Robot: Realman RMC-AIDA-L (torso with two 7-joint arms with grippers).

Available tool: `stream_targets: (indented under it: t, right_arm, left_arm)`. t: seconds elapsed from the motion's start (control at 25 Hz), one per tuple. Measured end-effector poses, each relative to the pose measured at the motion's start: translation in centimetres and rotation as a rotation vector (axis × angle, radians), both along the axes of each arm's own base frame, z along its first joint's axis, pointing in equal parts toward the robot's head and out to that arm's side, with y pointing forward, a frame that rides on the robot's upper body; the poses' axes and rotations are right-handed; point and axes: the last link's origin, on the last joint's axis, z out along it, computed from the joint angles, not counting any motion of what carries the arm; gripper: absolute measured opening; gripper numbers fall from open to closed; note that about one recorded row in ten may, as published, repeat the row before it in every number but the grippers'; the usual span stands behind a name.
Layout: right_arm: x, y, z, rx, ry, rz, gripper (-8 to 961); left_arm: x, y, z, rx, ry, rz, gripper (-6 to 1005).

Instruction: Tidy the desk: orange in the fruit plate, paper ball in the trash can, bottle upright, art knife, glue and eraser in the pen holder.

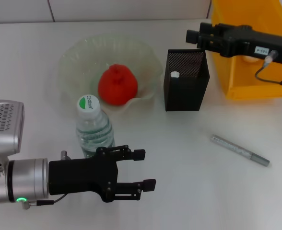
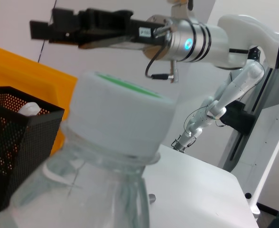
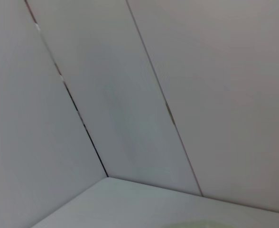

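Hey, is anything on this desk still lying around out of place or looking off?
Only the art knife: it lies flat and slanted on the bare table, apart from the pen holder where it belongs. The bottle stands upright and the orange sits in the fruit plate. Nothing looks spilled or damaged.

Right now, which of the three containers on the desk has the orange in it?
The fruit plate, the pale-green glass bowl with the wavy rim, holds the orange. The black mesh pen holder and the yellow trash can stand farther right, without it.
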Motion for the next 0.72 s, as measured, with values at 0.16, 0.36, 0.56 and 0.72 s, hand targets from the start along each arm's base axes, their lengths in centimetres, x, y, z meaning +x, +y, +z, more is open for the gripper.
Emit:
stream_targets:
  t: [0.16, 0.36, 0.56, 0.72]
  right_arm:
    - [-1.2, -1.2, 2.4, -0.081, -0.105, 0.049, 607]
    - [-4.2, -3.8, 5.5, -0.326, -0.456, 0.064, 598]
    - [-4.7, -5.5, 5.3, -0.47, -0.794, -0.062, 589]
    - [-3.0, -5.3, 3.4, -0.512, -0.939, -0.171, 581]
  left_arm:
    - [0.0, 0.0, 0.0, 0.0, 0.0, 0.001, 800]
    - [0.2, 0.2, 0.0, -0.003, 0.005, -0.013, 799]
    - [0.4, 0.4, -0.1, -0.007, 0.007, -0.026, 799]
    - [0.5, 0.5, -0.1, -0.009, 0.009, -0.032, 799]
